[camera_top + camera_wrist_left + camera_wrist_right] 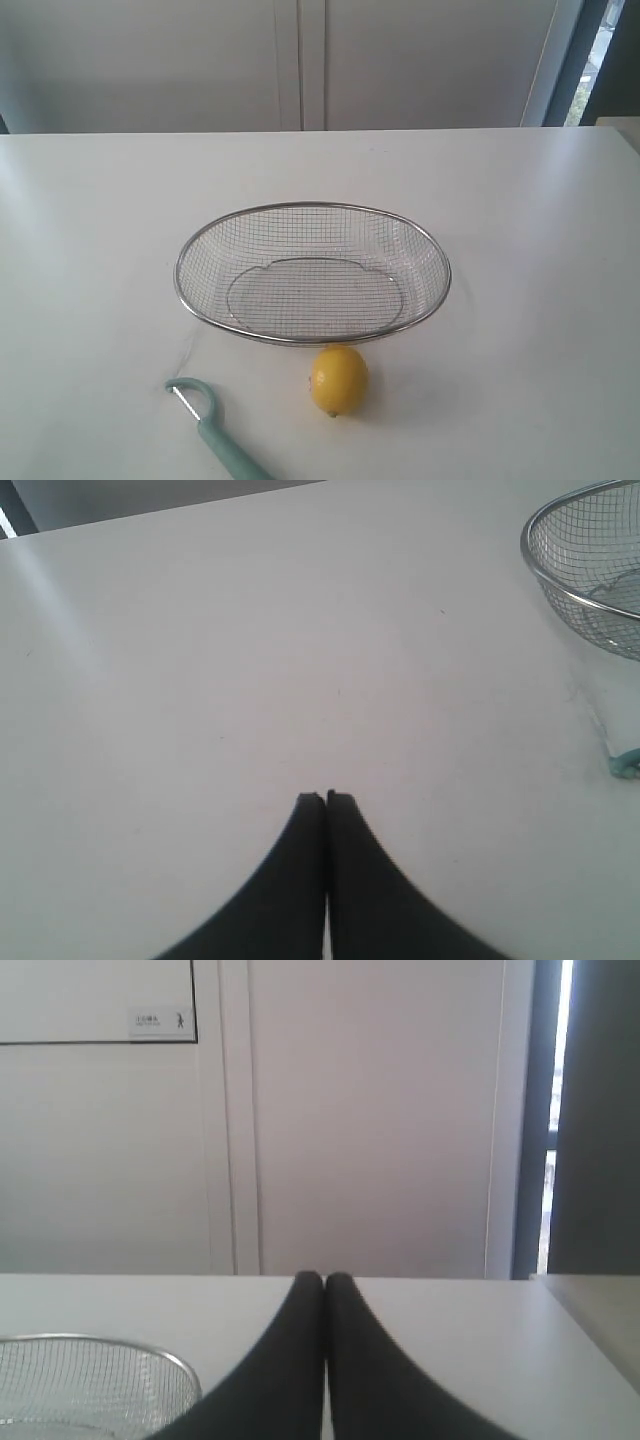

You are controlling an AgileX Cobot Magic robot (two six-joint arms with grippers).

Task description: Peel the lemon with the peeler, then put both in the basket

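Note:
A bright yellow lemon (338, 380) rests on the white table just in front of the wire-mesh basket (432, 252), close to its near rim. The teal-handled peeler (215, 430) lies to the lemon's left, hooked head up-left, handle running off the frame's bottom edge. Neither arm shows in the exterior view. My left gripper (326, 797) is shut with nothing in it over bare table; the basket rim (545, 575) and a sliver of the peeler (627, 764) sit at that view's edge. My right gripper (324, 1278) is shut and empty, with the basket (185, 1365) beside it.
The basket is empty. A white wall with cabinet doors (300, 60) stands behind the table's far edge. A dark window frame (590, 55) rises at the back right, and the table's right edge (575, 1325) appears in the right wrist view.

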